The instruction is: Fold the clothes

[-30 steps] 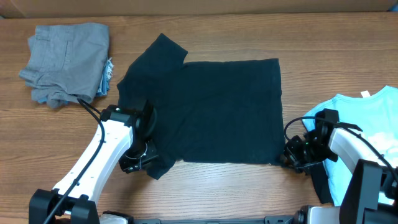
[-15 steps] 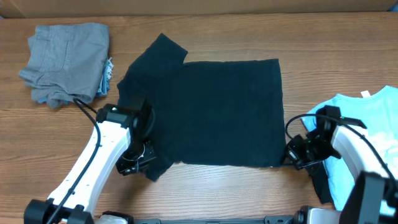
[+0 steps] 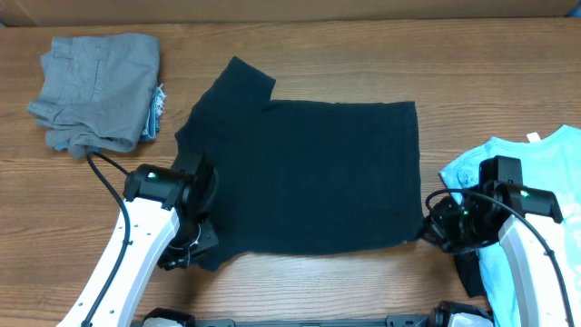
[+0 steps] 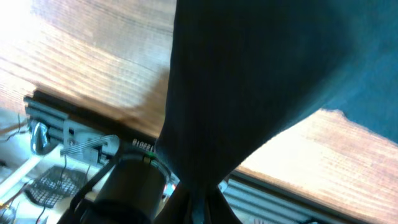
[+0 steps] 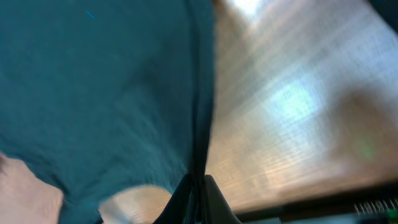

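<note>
— What are they working on?
— A brown wood-grain worktop (image 3: 300,45), with a beige strip (image 3: 272,7) along its far edge. The black T-shirt (image 3: 309,173) lies spread in the middle. Grey folded garments (image 3: 95,86) sit far left, and a light blue T-shirt (image 3: 536,173) lies at the right.
— And the tools?
— Overhead, the left tool (image 3: 184,252) is at the shirt's near-left corner and the right tool (image 3: 434,227) at its near-right corner. Only the wrist views show each one pinching dark cloth.

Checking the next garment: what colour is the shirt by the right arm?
Light blue T-shirt, clearest overhead.
</note>
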Action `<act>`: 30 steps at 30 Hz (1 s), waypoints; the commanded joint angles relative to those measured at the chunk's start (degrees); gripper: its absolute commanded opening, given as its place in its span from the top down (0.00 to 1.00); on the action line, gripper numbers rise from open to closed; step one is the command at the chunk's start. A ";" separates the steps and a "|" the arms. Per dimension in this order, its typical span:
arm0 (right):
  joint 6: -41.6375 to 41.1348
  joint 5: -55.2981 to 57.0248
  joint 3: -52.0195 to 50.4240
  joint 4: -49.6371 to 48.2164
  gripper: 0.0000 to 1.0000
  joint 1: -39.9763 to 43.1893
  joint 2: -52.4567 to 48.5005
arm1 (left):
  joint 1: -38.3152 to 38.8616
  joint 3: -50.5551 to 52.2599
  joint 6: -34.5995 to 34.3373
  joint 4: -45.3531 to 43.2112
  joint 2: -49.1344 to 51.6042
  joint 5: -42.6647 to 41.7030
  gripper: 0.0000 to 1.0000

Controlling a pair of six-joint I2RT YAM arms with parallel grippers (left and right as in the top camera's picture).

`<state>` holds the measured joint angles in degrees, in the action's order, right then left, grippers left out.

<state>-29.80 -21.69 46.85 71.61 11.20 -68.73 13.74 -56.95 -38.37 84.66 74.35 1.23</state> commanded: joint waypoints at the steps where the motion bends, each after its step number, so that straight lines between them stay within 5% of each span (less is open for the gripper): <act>1: -1.86 -1.38 1.42 -4.07 0.96 0.07 -0.17 | -0.35 -1.40 0.90 -3.61 -0.74 2.01 0.92; 30: -7.08 -5.35 1.40 -31.74 0.96 0.07 -11.58 | -0.33 -1.40 8.85 -38.29 0.57 11.04 0.91</act>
<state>-36.07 -26.81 46.98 40.97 11.22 -80.03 13.74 -57.06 -31.97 47.22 74.37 10.81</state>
